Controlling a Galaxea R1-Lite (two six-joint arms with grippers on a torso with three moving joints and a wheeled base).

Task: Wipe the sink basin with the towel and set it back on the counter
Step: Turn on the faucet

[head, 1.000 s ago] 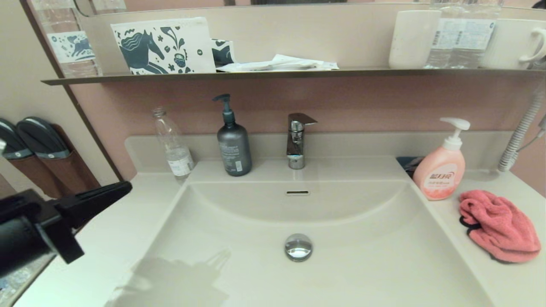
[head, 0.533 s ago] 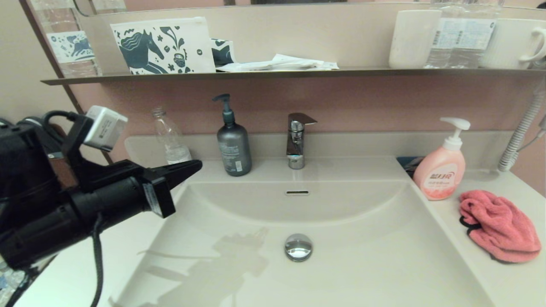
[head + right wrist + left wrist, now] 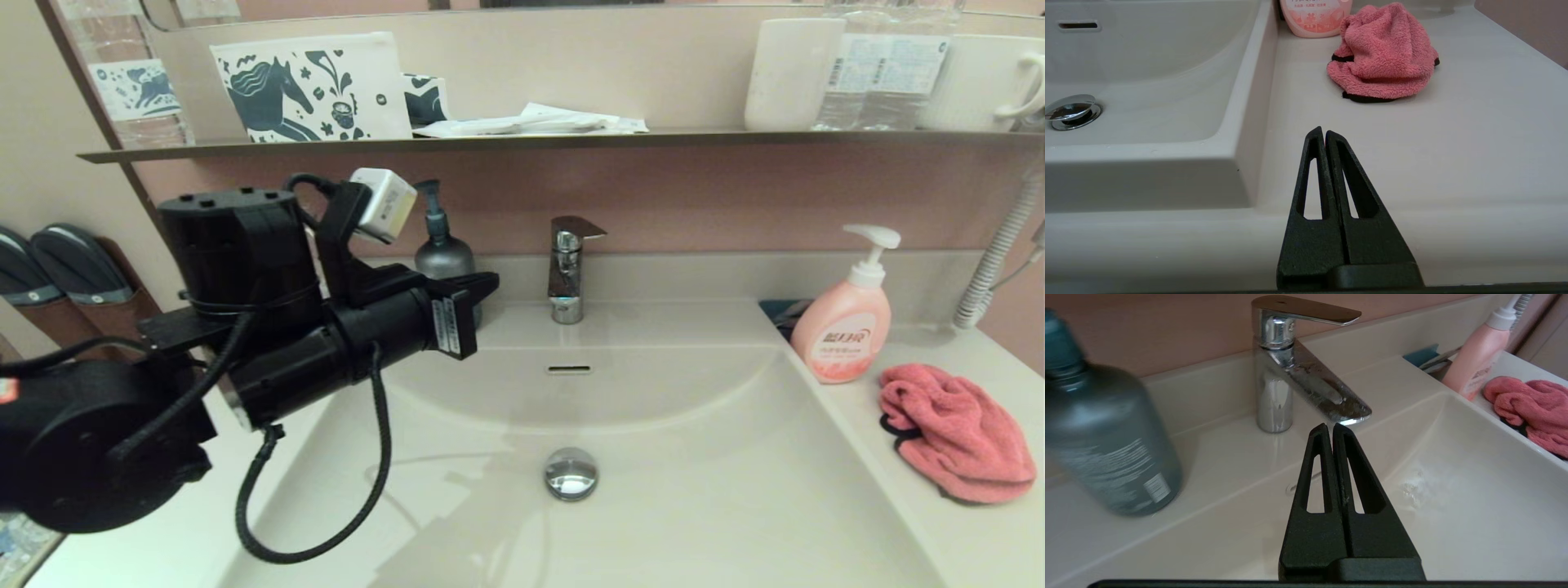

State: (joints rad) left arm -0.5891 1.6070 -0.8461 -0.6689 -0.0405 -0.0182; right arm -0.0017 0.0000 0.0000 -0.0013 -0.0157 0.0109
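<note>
The coral-pink towel (image 3: pixel 955 433) lies bunched on the counter (image 3: pixel 980 539) to the right of the sink basin (image 3: pixel 653 506); it also shows in both wrist views (image 3: pixel 1384 53) (image 3: pixel 1531 408). My left gripper (image 3: pixel 490 283) hangs shut and empty above the basin's back left rim, pointing toward the tap; its fingertips (image 3: pixel 1329 426) meet with nothing between them. My right gripper (image 3: pixel 1323 130) is shut and empty, low at the counter's front edge, well short of the towel. It does not show in the head view.
A chrome tap (image 3: pixel 569 269) stands behind the basin, with a grey pump bottle (image 3: pixel 445 253) beside it. A pink soap bottle (image 3: pixel 845 322) stands just behind the towel. A chrome drain plug (image 3: pixel 571 474) sits mid-basin. A dark shelf (image 3: pixel 571 143) with cups runs overhead.
My left arm has swung in from the far left and risen, and its shut gripper now reaches over the basin's back left rim near the grey bottle. The towel has not moved.
</note>
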